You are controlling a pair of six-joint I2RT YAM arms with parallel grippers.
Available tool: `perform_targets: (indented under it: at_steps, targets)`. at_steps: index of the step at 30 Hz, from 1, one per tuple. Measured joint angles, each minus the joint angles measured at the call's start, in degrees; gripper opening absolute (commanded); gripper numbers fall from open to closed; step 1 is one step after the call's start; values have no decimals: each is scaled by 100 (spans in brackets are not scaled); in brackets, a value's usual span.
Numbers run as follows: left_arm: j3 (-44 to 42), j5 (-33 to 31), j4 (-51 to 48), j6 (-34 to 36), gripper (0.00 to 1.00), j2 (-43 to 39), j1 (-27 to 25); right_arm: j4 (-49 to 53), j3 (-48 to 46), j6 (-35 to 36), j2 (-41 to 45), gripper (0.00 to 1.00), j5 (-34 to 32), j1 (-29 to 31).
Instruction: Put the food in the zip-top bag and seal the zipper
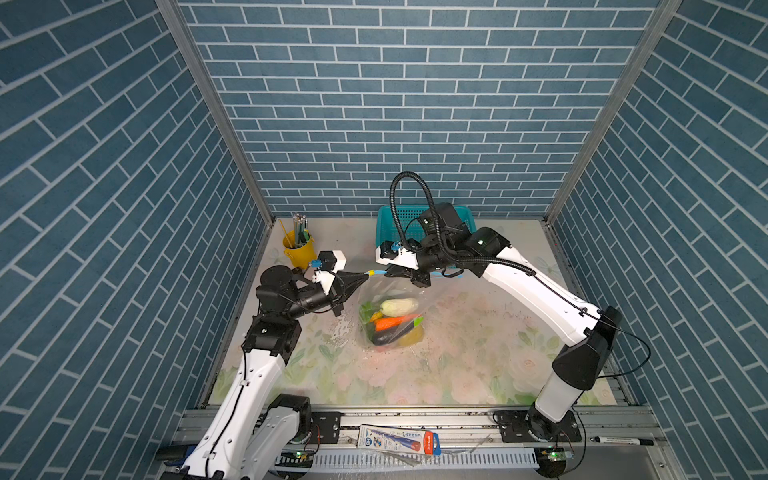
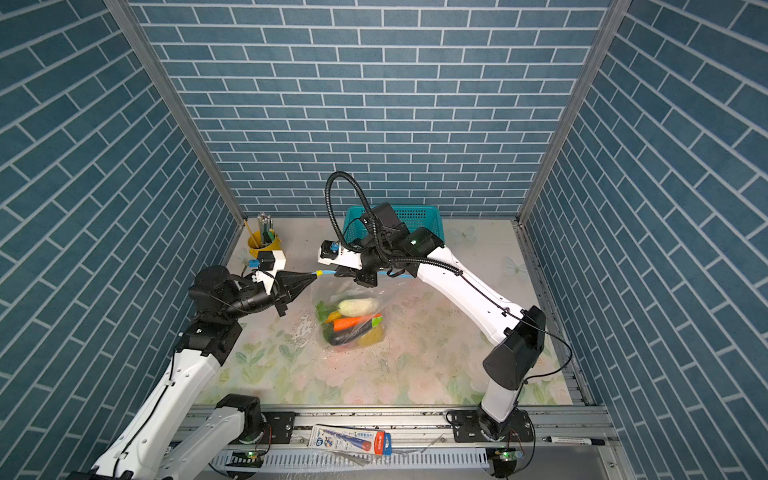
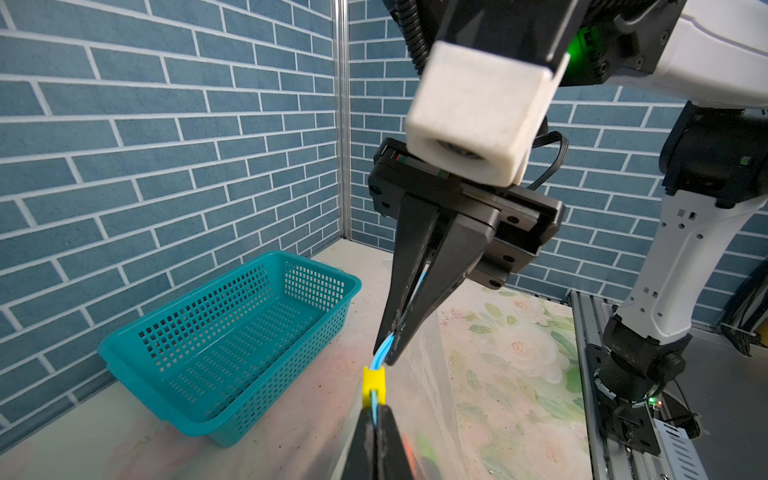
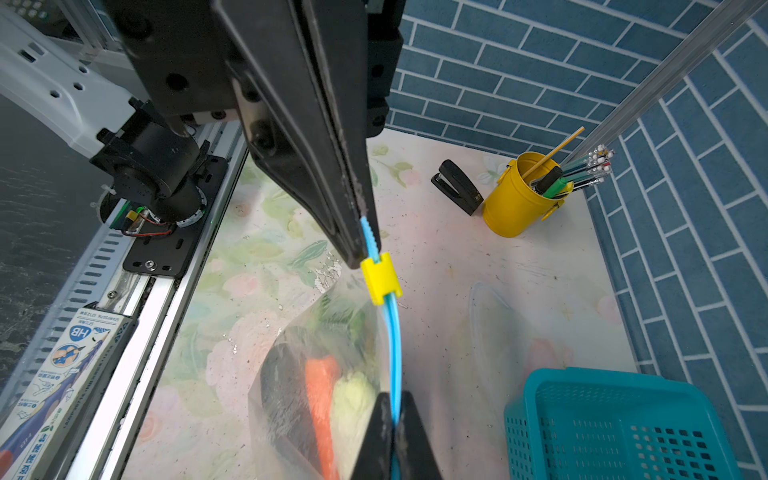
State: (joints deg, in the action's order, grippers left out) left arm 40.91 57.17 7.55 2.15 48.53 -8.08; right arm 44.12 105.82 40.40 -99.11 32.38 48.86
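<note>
left gripper: jaws clenched on zipper | right gripper: jaws clenched on zipper | food: inside zip-top bag

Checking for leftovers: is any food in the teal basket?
No, in the left wrist view the teal basket holds nothing.

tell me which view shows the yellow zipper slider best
The right wrist view: the yellow slider sits large and sharp on the blue zipper. The left wrist view shows it smaller; in both top views it is only a tiny yellow speck.
</note>
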Motion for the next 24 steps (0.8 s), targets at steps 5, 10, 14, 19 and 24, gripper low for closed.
perform_targets:
  at_steps: [5,10,14,19,24]
  targets:
    - [0,46,48,-2,0,42,0,-48,0,-59,2,32,431,0]
    - [0,98,138,-20,0,59,0,-96,103,-149,-4,36,787,0]
    - [0,98,149,-22,0,59,0,-142,407,-199,-103,35,1001,0]
    - [0,98,179,-22,0,57,0,-166,693,-271,-295,36,1209,13]
    - [0,98,188,-28,0,57,0,-20,1025,-293,-616,34,1255,66]
